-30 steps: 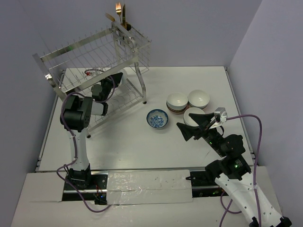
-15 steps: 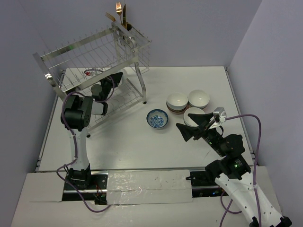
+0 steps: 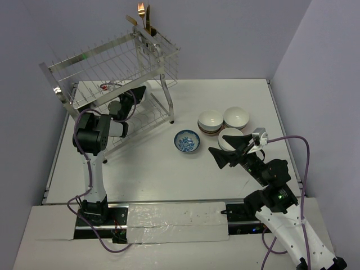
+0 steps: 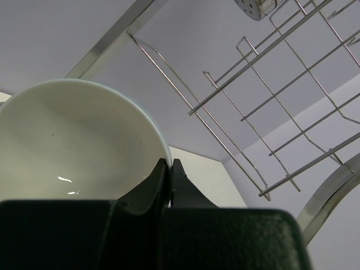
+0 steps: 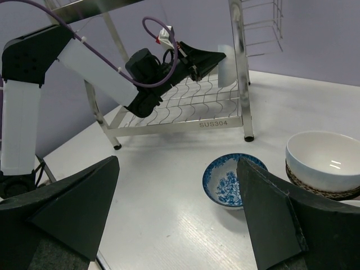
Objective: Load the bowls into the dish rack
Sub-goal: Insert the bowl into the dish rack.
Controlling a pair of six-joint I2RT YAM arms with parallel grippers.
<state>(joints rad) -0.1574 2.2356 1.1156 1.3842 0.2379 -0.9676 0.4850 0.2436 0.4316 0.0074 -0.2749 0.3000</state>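
One outstretched left hand (image 4: 170,164) pinches a white bowl (image 4: 73,138) inside the dish rack (image 5: 211,124).

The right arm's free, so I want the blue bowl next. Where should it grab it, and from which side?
Pinch the rim of the blue bowl, one finger inside, one outside, coming down on the edge nearest the open right gripper. It stands upright and alone, mouth up, so that rim is clear. The left gripper is shut on a white bowl.
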